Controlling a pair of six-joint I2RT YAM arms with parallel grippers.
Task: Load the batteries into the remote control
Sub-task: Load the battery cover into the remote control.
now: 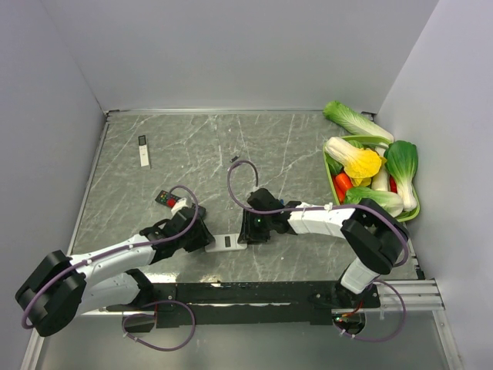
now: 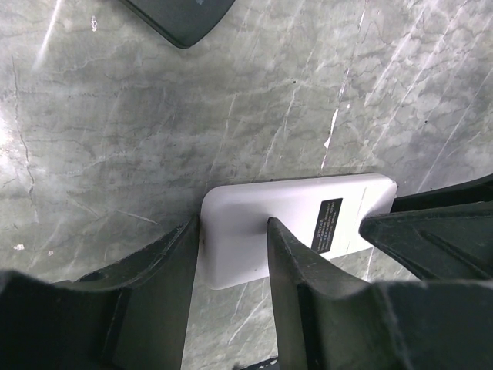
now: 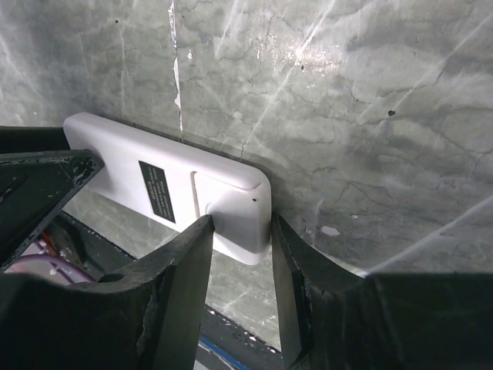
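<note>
White remote (image 1: 229,241) lies back-up at the table's near middle, right between the two claws, long axis left-right. No battery visible in any view. There's a small dark speck (image 1: 234,159) farther out, too small to call.

Left claw (image 2: 231,231) is on the remote's left end, right claw (image 3: 240,227) on its right end. Both are part open. Each has one finger at the end edge and the other over the back face, so the fingers line up along the long axis, not across the width. Clamped or just resting: can't tell for either.

Key relation, my read: the battery cover (image 3: 231,202) is at the right-hand end, under the right claw's fingers, so that arm is better placed to work it. Cover looks still on.

View differences:
- Right wrist: the clearest view of the cover seam.
- Left wrist: shows the label (image 2: 330,223) and a corner of a black remote (image 2: 181,15) beyond.
- Overhead: the only view showing a slim white remote (image 1: 143,150) and a vegetable basket (image 1: 326,168), both well apart from the work.
</note>
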